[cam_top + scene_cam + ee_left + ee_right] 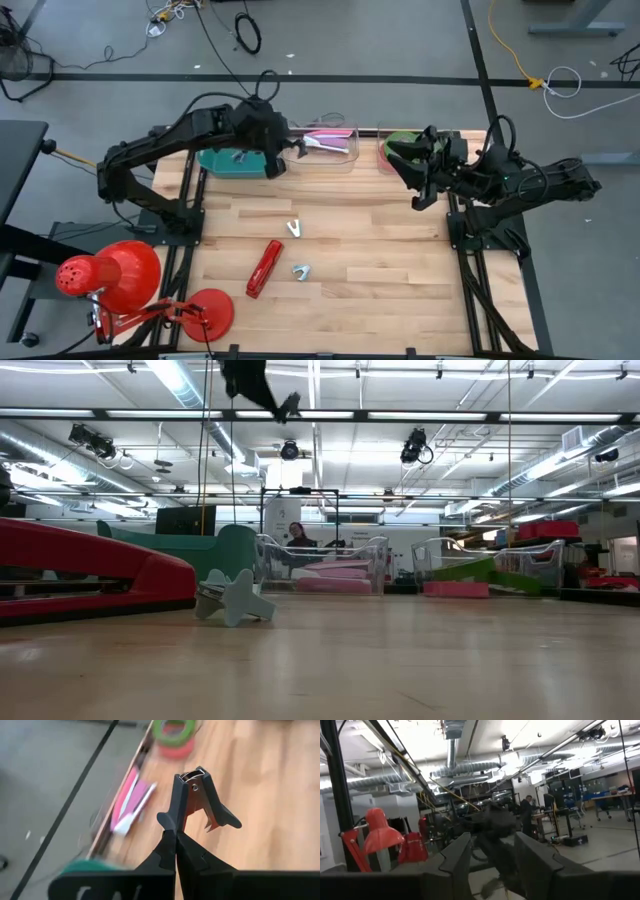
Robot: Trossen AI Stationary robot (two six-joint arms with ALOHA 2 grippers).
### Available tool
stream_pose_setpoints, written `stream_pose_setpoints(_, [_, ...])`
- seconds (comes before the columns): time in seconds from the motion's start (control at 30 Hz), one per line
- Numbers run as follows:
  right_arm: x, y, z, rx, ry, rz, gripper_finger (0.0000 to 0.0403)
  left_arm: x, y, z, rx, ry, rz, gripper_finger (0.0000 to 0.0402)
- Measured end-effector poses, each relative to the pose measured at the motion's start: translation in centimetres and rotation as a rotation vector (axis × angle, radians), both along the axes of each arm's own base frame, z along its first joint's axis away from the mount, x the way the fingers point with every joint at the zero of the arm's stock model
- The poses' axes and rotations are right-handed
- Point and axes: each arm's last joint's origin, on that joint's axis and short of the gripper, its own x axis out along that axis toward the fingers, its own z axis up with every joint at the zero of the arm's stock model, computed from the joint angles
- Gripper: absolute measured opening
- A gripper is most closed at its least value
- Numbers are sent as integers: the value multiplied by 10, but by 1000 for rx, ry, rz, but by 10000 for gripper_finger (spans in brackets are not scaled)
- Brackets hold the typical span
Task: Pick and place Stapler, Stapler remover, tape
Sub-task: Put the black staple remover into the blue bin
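Note:
My left gripper (176, 840) hangs over the table's far edge (285, 150), shut on a black staple remover (200, 800) with metal claws. My right gripper (415, 190) hovers at the far right, open, tilted upward, nothing between its fingers (492, 860). The tape, a green roll on a pink one (174, 731), lies in a clear bin (400, 150) at the far right. A red stapler (264, 268) lies flat on the wood, with two pale staple removers (294, 229) (301, 271) beside it. My left gripper pinches the black staple remover by one side wing (169, 820) between its two fingertips. The remover sticks out beyond the fingertips, its hinge end (192, 774) farthest away and claws open. It is lifted clear of the table.
A green tray (235, 162) and a clear tray holding pink things (330, 145) sit along the far edge under my left arm. A red desk lamp (110, 275) stands at the near left corner. Bare wood lies at the middle and near right.

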Motion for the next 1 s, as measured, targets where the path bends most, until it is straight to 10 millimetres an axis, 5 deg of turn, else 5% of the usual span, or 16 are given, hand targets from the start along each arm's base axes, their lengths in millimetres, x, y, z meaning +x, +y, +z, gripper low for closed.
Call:
stream_pose_setpoints(0.33, [2,0,-6,47,48,23,146,-21,44,-59,-93,185,199,1])
stream_pose_setpoints(0.67, [4,1,-12,60,114,29,146,-52,81,-86,-158,265,369,1])
stream_pose_setpoints(1.0, [5,1,-14,49,135,25,146,-78,92,-137,-258,376,475,1])
